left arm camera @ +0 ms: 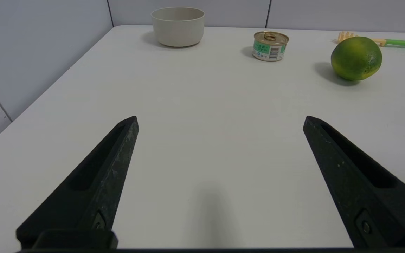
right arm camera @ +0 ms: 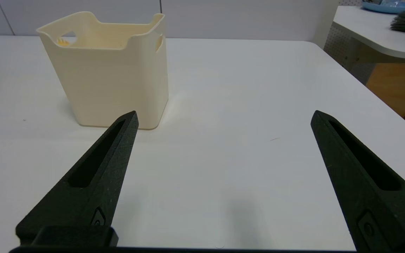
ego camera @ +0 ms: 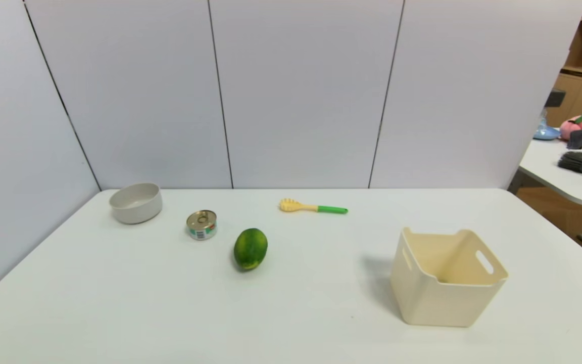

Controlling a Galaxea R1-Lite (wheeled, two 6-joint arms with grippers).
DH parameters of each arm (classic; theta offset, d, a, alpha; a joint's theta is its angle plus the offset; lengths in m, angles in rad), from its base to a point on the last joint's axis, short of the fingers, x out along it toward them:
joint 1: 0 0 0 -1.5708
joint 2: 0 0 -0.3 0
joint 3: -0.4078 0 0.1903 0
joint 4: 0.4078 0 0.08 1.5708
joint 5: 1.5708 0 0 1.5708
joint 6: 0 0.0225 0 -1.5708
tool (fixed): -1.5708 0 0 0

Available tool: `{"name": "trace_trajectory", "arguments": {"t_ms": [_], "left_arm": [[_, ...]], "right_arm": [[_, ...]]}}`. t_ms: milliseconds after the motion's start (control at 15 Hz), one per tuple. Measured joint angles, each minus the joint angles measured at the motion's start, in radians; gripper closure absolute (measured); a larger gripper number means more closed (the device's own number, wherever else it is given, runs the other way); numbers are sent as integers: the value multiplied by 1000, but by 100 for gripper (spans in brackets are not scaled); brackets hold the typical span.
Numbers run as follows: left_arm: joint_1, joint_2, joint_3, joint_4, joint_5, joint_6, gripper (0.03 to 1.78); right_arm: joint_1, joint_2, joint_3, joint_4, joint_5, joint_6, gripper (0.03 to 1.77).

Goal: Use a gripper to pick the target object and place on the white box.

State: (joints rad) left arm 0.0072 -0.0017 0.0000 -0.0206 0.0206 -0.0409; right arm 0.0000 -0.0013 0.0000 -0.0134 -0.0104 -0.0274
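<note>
Both tools gape wide and hold nothing, the left gripper (left arm camera: pixel 220 121) over the table's (ego camera: pixel 119 303) left near edge; the right gripper (right arm camera: pixel 223 117) near the white box (ego camera: pixel 445 298) toward the right near corner; no wooden block shows.

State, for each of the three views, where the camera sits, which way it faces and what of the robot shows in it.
Head view: high, facing forward and down at the table; no robot part shows.
Left wrist view: low behind the open left gripper, facing the bowl, can and green fruit, all shared with the head view.
Right wrist view: low behind the open right gripper, facing the white box, also in the head view.
</note>
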Motion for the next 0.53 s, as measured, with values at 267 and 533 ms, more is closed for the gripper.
{"name": "trace_trajectory", "arguments": {"t_ms": [267, 533], "left_arm": [[0, 0, 0, 0, 0, 0, 12], [0, 0, 0, 0, 0, 0, 12]], "right_arm": [[0, 0, 0, 0, 2, -7, 10], [0, 0, 0, 0, 1, -9, 10]]}}
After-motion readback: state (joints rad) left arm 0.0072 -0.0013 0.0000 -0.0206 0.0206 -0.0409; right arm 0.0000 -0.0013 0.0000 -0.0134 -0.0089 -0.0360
